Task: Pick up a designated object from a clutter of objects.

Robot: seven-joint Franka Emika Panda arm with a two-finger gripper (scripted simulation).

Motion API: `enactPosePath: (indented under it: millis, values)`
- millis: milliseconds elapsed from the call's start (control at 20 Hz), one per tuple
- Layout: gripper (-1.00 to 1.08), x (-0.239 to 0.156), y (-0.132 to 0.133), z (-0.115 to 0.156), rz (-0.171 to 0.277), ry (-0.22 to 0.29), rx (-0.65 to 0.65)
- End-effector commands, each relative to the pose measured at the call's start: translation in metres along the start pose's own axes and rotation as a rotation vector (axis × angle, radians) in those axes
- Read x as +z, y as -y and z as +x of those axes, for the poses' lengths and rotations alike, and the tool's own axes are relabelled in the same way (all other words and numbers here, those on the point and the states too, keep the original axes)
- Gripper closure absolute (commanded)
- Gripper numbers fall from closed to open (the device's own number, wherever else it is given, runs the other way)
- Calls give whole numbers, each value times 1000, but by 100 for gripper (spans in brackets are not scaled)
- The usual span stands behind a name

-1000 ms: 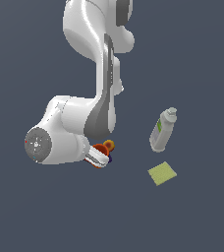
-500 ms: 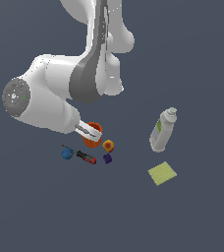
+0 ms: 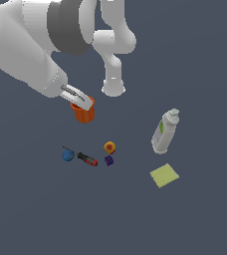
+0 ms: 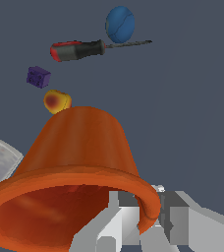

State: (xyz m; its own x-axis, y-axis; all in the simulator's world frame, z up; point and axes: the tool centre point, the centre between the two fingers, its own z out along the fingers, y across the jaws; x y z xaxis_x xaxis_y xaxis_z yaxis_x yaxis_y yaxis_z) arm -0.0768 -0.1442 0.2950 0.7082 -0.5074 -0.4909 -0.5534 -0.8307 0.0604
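Gripping only the rim, the hand [image 3: 83,102] is clamping the small tapered orange-red cup [image 3: 83,113] aloft; such a thin hold risks slipping.

In the wrist view, the orange cup [image 4: 79,162] is cut off at the edge at 7 o'clock, and so is the white bottle [image 4: 0,162] at 9 o'clock. The gripper [image 4: 138,221] hides part of the cup's rim.
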Motion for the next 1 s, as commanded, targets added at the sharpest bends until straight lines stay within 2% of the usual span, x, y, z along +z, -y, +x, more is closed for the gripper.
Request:
enactPosePath:
  millis: [0, 500, 950]
  values:
    - [108, -15, -17, -20, 1, -1, 0]
    - [108, -63, -70, -77, -1, -1, 1]
    - [108, -78, -84, -93, -2, -2, 0]
